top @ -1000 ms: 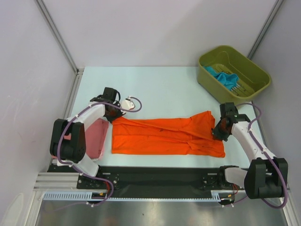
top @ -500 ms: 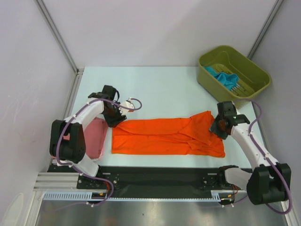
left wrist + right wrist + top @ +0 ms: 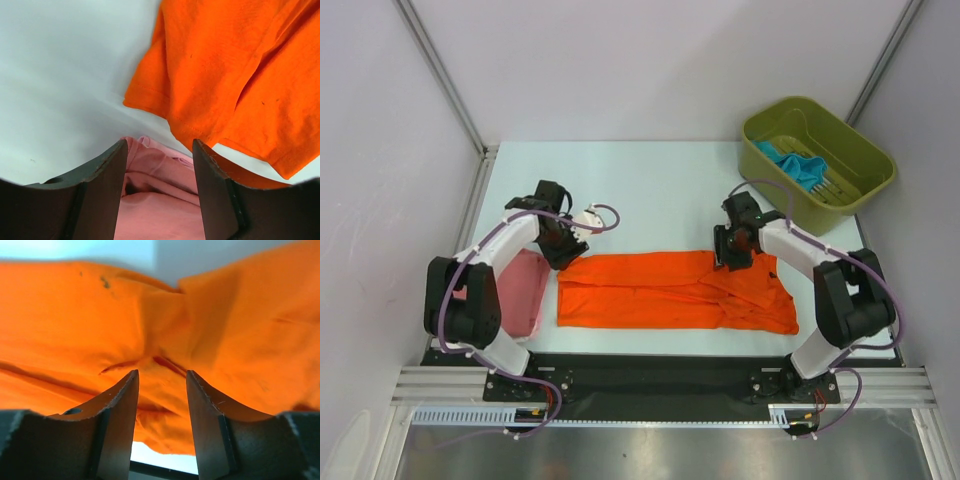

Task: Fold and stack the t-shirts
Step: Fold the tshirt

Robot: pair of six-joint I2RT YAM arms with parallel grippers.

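The bright orange t-shirt (image 3: 660, 290) lies as a long folded strip along the table's near side. My left gripper (image 3: 562, 255) hovers open over its far left corner. In the left wrist view the open gripper (image 3: 160, 150) frames the pink t-shirt (image 3: 160, 200), with the orange t-shirt (image 3: 230, 65) just beyond; nothing is held. The pink t-shirt (image 3: 525, 285) lies folded left of the orange one. My right gripper (image 3: 723, 255) is open above the orange strip's far edge, right of centre. Creased orange cloth (image 3: 75, 315) lies below the open right gripper (image 3: 162, 377), ungripped. A teal-blue t-shirt (image 3: 795, 165) sits in the bin.
An olive-green bin (image 3: 767, 180) stands at the far right corner of the table. Grey walls and metal frame posts close in the left, back and right sides. A black rail runs along the near edge by the arm bases.
Both grippers have opened and let go of the orange t-shirt. The right arm swung from the shirt's right end leftward to its far edge. The left gripper barely shifted.
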